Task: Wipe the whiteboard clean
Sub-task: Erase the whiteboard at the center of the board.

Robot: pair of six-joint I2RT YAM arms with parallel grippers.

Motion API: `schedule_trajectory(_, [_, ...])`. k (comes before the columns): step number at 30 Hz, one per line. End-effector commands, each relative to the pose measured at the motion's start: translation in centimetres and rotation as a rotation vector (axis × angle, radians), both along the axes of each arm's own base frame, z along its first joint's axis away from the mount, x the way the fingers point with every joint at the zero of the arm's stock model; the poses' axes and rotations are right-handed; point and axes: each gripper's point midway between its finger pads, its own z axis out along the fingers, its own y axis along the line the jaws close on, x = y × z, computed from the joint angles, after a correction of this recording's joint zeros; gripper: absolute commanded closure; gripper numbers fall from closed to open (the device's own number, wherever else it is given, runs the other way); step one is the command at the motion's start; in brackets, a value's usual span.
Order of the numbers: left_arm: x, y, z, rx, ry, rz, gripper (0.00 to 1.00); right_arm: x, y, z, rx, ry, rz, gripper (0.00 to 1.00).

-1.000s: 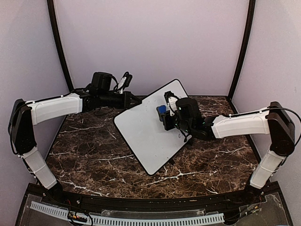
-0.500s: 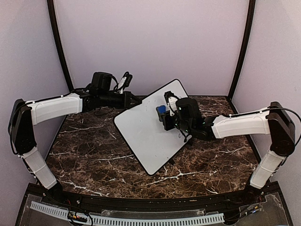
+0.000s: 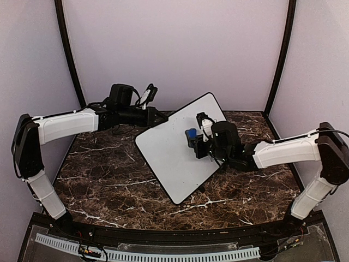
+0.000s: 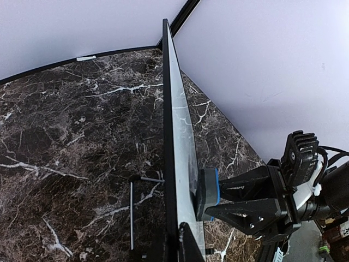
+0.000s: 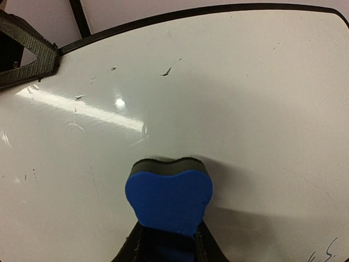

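Blue foam with a dark grey felt face is what we are seeing pressed against the whiteboard (image 3: pixel 174 153): a small eraser (image 5: pixel 169 197) with a rounded, heart-like end. The right gripper (image 5: pixel 168 248) is clamping it between black fingers. The board is glossy white with rounded corners and a thin black frame. It is standing tilted above the middle of a dark brown marble table (image 3: pixel 103 174) veined in white. The left gripper (image 3: pixel 160 117) is pinching the board's far left edge with its jaws closed. We are finding only a few faint blue-grey specks (image 5: pixel 166 71) and a tiny scribble (image 5: pixel 322 254) at one corner, and we cannot read either.
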Motion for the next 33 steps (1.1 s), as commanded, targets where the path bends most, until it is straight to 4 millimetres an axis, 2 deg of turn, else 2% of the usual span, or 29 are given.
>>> schedule_trajectory(1, [-4.2, -2.2, -5.0, 0.098, 0.083, -0.169, 1.00, -0.8, -0.8, -1.2, -0.022, 0.005, -0.007, 0.76])
schedule_trajectory(9, [-4.1, -1.9, -4.6, 0.122, 0.061, -0.161, 1.00, -2.2, -3.3, -3.6, -0.069, 0.047, -0.034, 0.76])
schedule_trajectory(16, [-3.9, -1.7, -4.4, 0.131, 0.042, -0.148, 1.00, -4.5, -5.6, -6.2, -0.117, 0.126, -0.046, 0.76])
schedule_trajectory(19, [-3.8, -1.6, -4.7, 0.137, 0.044, -0.144, 1.00, -5.9, -5.1, -7.0, -0.192, 0.135, -0.022, 0.76])
schedule_trajectory(27, [-3.6, -1.4, -4.8, 0.149, 0.038, -0.128, 1.00, -10.5, -1.1, -7.2, -0.261, 0.127, 0.093, 0.77])
schedule_trajectory(30, [-3.6, -1.5, -5.0, 0.148, 0.042, -0.132, 1.00, -11.1, -0.6, -7.3, -0.256, 0.134, 0.094, 0.76])
schedule_trajectory(33, [-3.7, -1.6, -5.0, 0.144, 0.047, -0.137, 1.00, -10.6, -1.3, -7.9, -0.283, 0.137, 0.051, 0.76])
